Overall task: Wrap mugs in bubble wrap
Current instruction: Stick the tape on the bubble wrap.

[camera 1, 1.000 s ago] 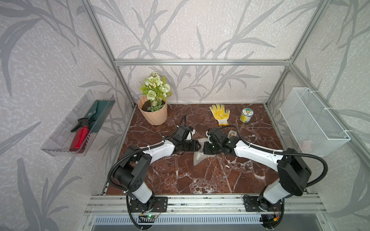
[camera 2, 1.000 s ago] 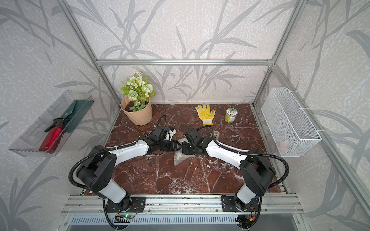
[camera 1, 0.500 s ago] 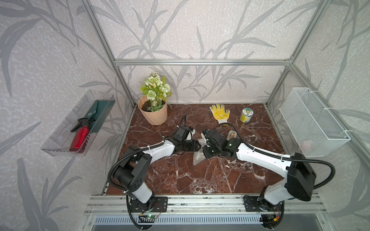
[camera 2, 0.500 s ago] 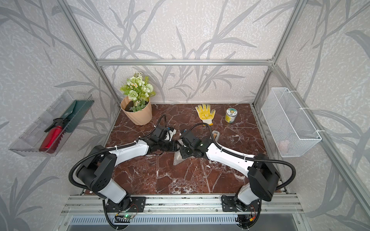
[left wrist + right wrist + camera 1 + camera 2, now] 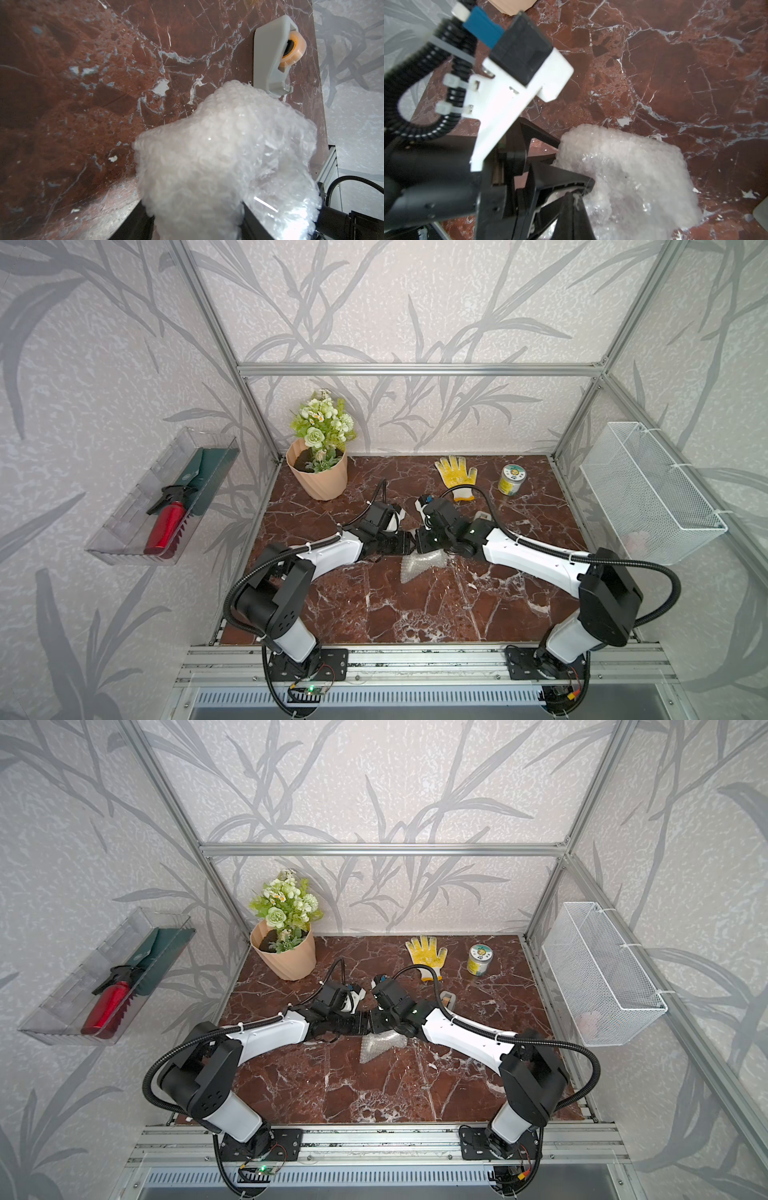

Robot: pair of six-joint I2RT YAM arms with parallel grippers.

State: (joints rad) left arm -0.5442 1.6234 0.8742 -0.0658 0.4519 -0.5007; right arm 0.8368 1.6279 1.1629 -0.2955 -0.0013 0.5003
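Now that the right gripper (image 5: 420, 546) has been brought in from 3 o'clock and pinched fully shut on the wrap (image 5: 419, 567), bunched at table centre over a mug judged hidden inside and clasped by the half-open left gripper (image 5: 406, 544), a fold can probably be pulled tight.

flower pot (image 5: 322, 477), yellow glove (image 5: 456, 475) and small jar (image 5: 512, 481) along the back; tape dispenser (image 5: 274, 56) before the glove.
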